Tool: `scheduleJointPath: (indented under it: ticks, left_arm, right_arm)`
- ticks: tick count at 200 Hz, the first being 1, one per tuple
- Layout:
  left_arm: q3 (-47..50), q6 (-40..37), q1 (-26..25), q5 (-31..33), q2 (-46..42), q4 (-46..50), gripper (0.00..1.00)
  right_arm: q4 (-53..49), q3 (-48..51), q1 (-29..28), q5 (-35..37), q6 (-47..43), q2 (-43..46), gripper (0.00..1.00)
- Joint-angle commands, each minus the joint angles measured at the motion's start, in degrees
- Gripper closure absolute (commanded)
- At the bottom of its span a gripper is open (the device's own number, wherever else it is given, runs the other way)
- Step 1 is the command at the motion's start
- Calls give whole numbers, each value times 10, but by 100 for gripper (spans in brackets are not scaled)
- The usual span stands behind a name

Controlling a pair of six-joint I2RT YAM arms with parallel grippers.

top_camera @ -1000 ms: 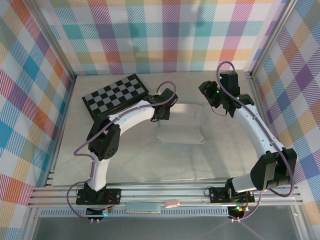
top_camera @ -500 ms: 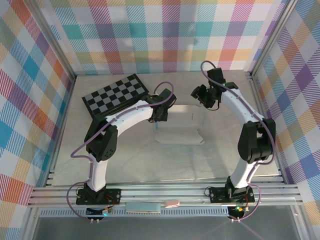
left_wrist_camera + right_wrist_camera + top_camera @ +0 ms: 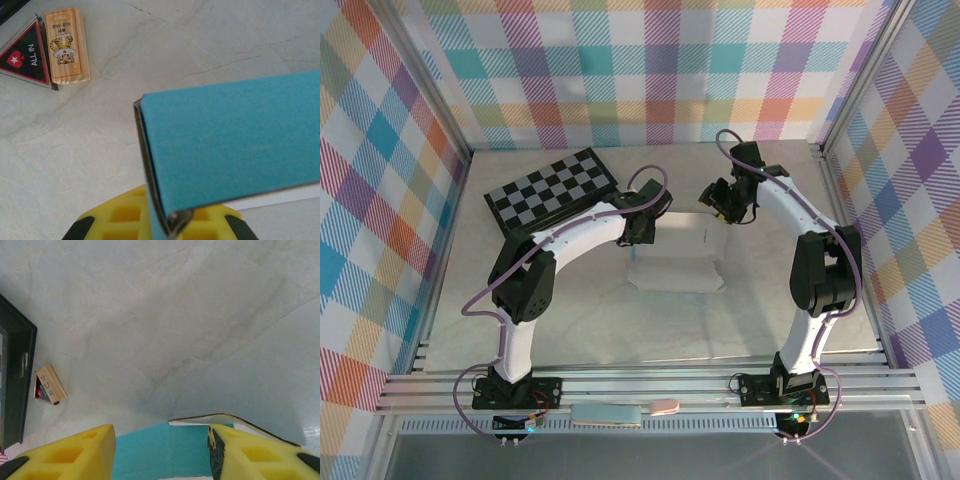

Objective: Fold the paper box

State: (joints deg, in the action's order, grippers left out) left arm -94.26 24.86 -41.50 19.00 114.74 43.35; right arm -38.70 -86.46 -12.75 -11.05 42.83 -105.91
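The paper box (image 3: 678,262) is partly folded up on the table's middle, pale from above. In the left wrist view its turquoise panel (image 3: 230,145) stands up on edge, and my left gripper (image 3: 170,220) is shut on its folded corner; from above that gripper (image 3: 642,236) sits at the box's left edge. My right gripper (image 3: 715,205) hovers at the box's far right corner. In its own view, the right gripper (image 3: 160,450) is open with turquoise card (image 3: 160,447) below the gap. A raised flap edge (image 3: 215,418) touches the right fingertip (image 3: 250,450).
A black-and-grey checkerboard (image 3: 550,187) lies at the far left, its dark edge (image 3: 15,380) in the right wrist view. A small wooden block with a tiger picture (image 3: 66,47) and a black triangular "ALL IN" piece (image 3: 25,55) lie near it.
My right arm has come down and its gripper now stands over the box's far right corner. The left gripper has stayed shut on the box's left edge.
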Motion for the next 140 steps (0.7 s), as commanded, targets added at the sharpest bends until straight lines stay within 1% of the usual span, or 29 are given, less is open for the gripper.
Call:
scheduleJointPath:
  ticks: [1, 33, 58, 90, 140]
  left_arm:
    - [3, -1, -4, 6, -18, 2, 100]
    - [0, -3, -5, 2, -15, 1, 100]
    - [4, -4, -7, 3, -18, -5, 100]
    - [5, -6, -8, 2, -20, -9, 100]
    - [7, -6, -7, 3, -25, -16, 100]
  right_arm:
    - [-12, 1, -1, -18, 15, 25, 50]
    - [-1, 10, -3, -31, 40, 24, 51]
    - [23, 16, -3, -50, 81, 24, 54]
    - [63, 23, -3, -59, 144, 34, 68]
    - [101, 40, -3, -52, 211, 47, 90]
